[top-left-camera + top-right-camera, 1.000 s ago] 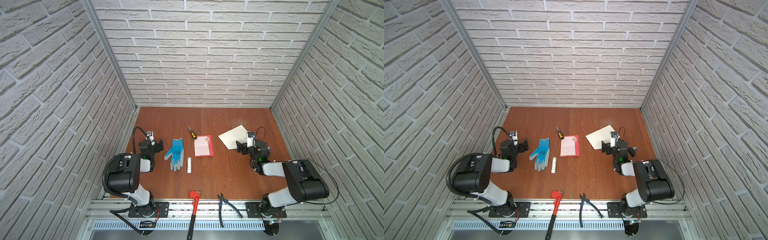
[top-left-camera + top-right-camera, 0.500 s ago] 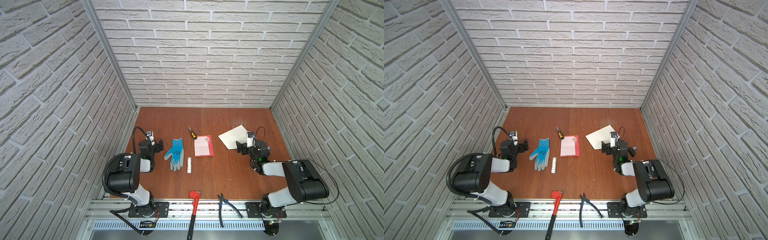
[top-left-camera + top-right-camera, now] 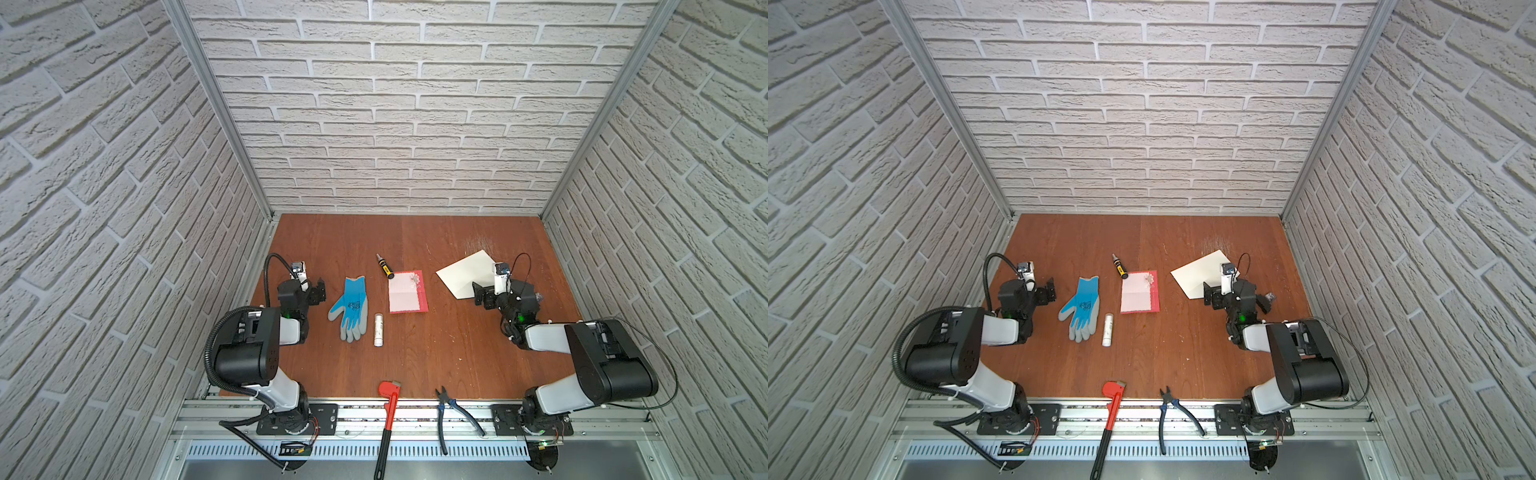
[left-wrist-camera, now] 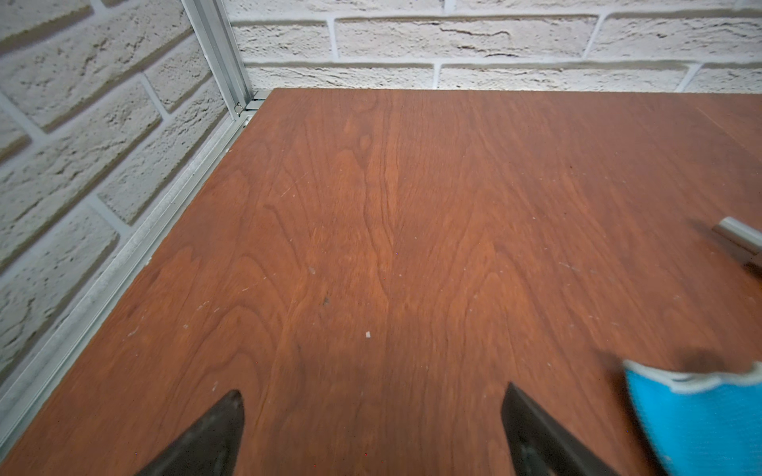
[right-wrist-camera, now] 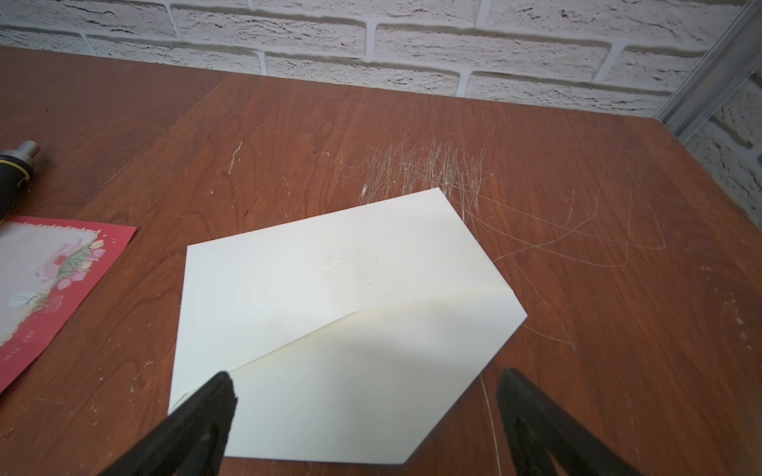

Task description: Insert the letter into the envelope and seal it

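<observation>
The letter [image 3: 407, 291] [image 3: 1140, 291], a pink card edged in red with a floral ornament at one corner, lies flat mid-table; its corner also shows in the right wrist view [image 5: 37, 280]. To its right the cream envelope [image 3: 461, 275] [image 3: 1196, 272] [image 5: 342, 313] lies flat and slanted with its pointed flap spread open. My right gripper [image 3: 505, 293] [image 5: 367, 383] is open low over the envelope's near edge, one fingertip [image 5: 218, 395] above the paper, the other over bare wood. My left gripper [image 3: 301, 289] [image 4: 373, 395] is open over bare table, left of the glove, holding nothing.
A blue-and-grey glove [image 3: 351, 307] [image 4: 701, 416] and a white tube [image 3: 378, 329] lie left of the letter. A black-and-yellow screwdriver [image 3: 385, 267] sits behind it. A red pipe wrench [image 3: 388, 399] and pliers [image 3: 451, 405] rest at the front edge. Brick walls enclose three sides.
</observation>
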Robot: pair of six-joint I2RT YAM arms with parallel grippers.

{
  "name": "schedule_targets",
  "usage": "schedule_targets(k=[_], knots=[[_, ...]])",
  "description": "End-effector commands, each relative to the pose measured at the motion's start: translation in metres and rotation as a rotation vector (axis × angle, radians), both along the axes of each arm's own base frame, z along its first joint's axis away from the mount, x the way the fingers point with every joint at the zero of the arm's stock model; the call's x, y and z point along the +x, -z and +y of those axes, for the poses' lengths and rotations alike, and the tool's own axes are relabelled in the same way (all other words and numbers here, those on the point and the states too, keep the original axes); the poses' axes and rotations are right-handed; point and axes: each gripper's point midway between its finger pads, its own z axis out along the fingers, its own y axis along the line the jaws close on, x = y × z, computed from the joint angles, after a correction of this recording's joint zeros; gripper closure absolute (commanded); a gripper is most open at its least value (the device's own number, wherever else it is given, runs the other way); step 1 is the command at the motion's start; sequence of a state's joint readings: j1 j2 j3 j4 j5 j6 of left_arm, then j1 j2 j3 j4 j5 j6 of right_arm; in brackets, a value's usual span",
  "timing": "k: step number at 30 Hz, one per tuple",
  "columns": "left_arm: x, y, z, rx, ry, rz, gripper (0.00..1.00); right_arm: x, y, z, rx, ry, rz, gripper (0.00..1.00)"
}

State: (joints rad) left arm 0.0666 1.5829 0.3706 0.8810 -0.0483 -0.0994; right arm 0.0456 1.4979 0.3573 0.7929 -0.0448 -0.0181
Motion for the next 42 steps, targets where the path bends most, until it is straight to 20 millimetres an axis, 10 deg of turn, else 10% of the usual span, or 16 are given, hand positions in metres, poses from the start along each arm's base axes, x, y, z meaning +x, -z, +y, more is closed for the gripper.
schedule_targets(k=[1, 6, 10, 13, 19, 27, 42], knots=[[0.009, -0.030, 0.009, 0.048, -0.074, -0.058, 0.05, 0.008, -0.031, -0.001, 0.004, 0.004, -0.096, 0.01], [0.008, -0.104, 0.027, 0.026, -0.279, -0.002, 0.15, 0.007, -0.087, -0.008, 0.027, 0.081, 0.006, 0.03], [-0.003, -0.150, -0.001, -0.101, -0.209, 0.040, 0.23, -0.010, -0.123, -0.011, 0.234, 0.282, 0.190, 0.05], [-0.025, -0.159, -0.029, -0.060, -0.152, 0.098, 0.25, -0.025, -0.125, 0.032, 0.428, 0.272, 0.349, 0.10], [-0.081, -0.137, -0.068, -0.244, -0.101, 0.223, 0.25, -0.059, -0.103, 0.130, 0.584, 0.220, 0.445, 0.11], [-0.113, -0.104, -0.102, -0.403, 0.023, 0.307, 0.25, -0.078, -0.035, 0.188, 0.648, 0.245, 0.628, 0.12], [-0.113, -0.072, -0.138, -0.473, 0.135, 0.422, 0.25, -0.070, 0.014, 0.213, 0.771, 0.232, 0.679, 0.19]])
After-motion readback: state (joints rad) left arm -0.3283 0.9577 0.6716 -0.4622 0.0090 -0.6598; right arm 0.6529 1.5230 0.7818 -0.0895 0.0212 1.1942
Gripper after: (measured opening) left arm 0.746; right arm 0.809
